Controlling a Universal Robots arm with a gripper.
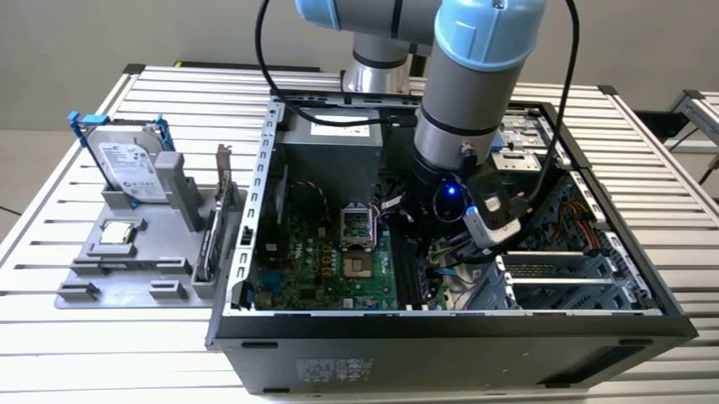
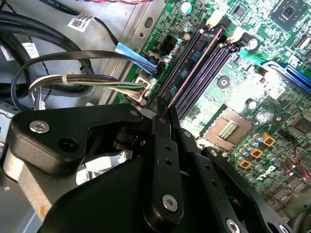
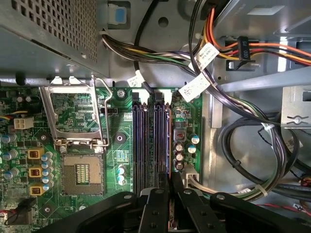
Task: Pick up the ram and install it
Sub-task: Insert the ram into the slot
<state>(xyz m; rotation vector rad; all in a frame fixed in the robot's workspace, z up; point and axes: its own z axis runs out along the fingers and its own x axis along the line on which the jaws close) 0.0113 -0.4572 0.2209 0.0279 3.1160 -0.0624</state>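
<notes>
The ram (image 2: 194, 68) shows edge-on as a thin strip with a reddish top edge. It stands in line with the black memory slots (image 2: 206, 65) on the green motherboard. My gripper (image 2: 163, 114) is shut on the ram's near end, one black finger on each side. In the first wrist view the ram (image 3: 168, 141) sits over the slot nearest the cables, beside the other slots (image 3: 146, 141), with my gripper (image 3: 168, 182) clamped on it. I cannot tell how deep it sits in the slot. In the exterior view the arm's wrist (image 1: 455, 198) reaches down into the open computer case (image 1: 450, 324).
The processor socket (image 3: 82, 177) with its raised metal frame (image 3: 73, 114) lies beside the slots. Cable bundles (image 3: 252, 145) and the drive cage crowd the other side. Outside the case, on the exterior view's left, a grey fixture (image 1: 84, 269) holds a hard drive (image 1: 130, 168).
</notes>
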